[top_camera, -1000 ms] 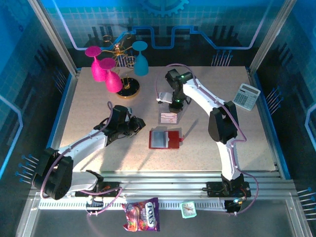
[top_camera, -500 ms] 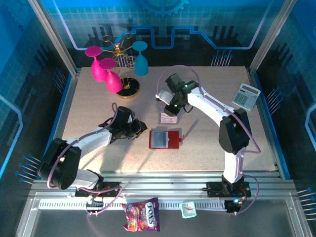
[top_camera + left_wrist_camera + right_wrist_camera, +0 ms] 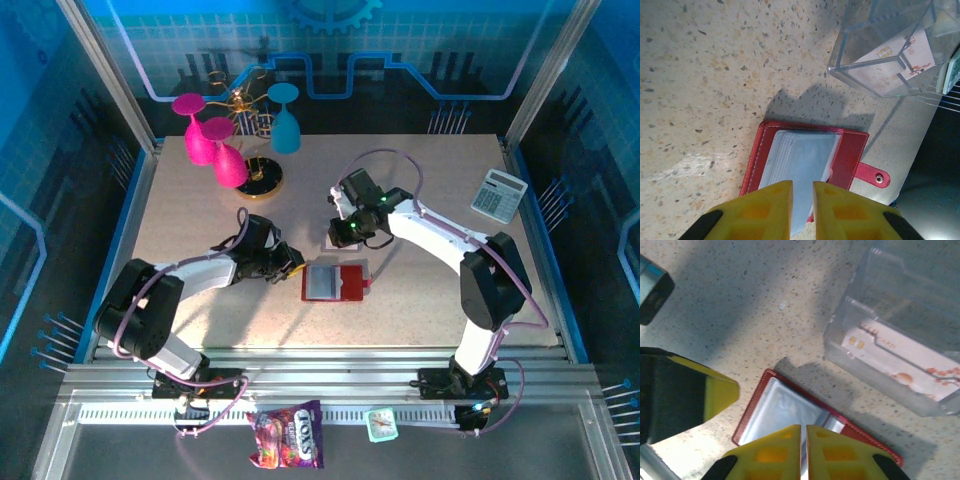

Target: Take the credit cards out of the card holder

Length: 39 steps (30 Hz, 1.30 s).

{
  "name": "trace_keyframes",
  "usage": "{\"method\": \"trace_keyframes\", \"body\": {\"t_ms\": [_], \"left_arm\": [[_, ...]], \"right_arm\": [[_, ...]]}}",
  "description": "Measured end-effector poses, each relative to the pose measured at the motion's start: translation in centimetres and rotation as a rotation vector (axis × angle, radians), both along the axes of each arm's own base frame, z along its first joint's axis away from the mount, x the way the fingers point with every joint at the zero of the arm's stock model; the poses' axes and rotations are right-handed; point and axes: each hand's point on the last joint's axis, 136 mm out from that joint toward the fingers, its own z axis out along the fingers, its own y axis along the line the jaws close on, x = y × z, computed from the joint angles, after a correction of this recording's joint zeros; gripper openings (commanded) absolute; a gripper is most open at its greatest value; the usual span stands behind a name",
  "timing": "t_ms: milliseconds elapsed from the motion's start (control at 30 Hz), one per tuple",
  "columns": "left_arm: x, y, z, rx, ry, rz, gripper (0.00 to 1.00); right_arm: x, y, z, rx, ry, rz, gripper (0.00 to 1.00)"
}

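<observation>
The red card holder [image 3: 335, 283] lies open on the table, its grey sleeves [image 3: 800, 160] facing up. My left gripper [image 3: 293, 266] hovers at its left edge with its yellow fingertips [image 3: 802, 200] almost together and nothing between them. Over a clear plastic box just behind the holder, my right gripper [image 3: 340, 243] has its jaws [image 3: 804, 445] pressed nearly closed and empty. One whitish credit card [image 3: 905, 355] with reddish print lies inside that box [image 3: 890, 55]. I cannot make out any cards in the sleeves.
A grey-white calculator [image 3: 499, 195] sits at the back right. Pink glasses [image 3: 215, 145] and a blue glass [image 3: 285, 125] stand on a rack at the back left. A candy bag [image 3: 287, 435] lies on the front rail.
My right gripper has moved a little forward over the clear box and narrowed its jaws. The left gripper came down at the holder's left edge.
</observation>
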Motion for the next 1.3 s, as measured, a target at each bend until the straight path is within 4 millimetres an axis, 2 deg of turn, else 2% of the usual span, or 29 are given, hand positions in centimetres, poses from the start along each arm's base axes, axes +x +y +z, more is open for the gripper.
{"method": "trace_keyframes", "body": {"t_ms": [133, 267, 467, 833, 1300], "left_arm": [[0.2, -0.2, 0.0, -0.008, -0.01, -0.004, 0.15], [0.4, -0.4, -0.3, -0.013, -0.009, -0.009, 0.14], [-0.1, -0.3, -1.2, -0.009, 0.016, -0.013, 0.13], [-1.8, 0.0, -3.6, 0.0, 0.093, -0.028, 0.12], [-2.4, 0.2, -4.2, 0.011, 0.118, -0.027, 0.12]], "right_arm": [[-1.6, 1.5, -0.5, 0.04, 0.058, -0.004, 0.18], [-3.1, 2.2, -2.2, 0.067, 0.143, -0.014, 0.2], [-3.7, 2.5, -4.3, 0.067, 0.221, -0.034, 0.2], [-4.3, 2.5, -5.8, 0.073, 0.276, -0.053, 0.21], [-5.5, 3.6, -7.7, 0.082, 0.345, -0.043, 0.29]]}}
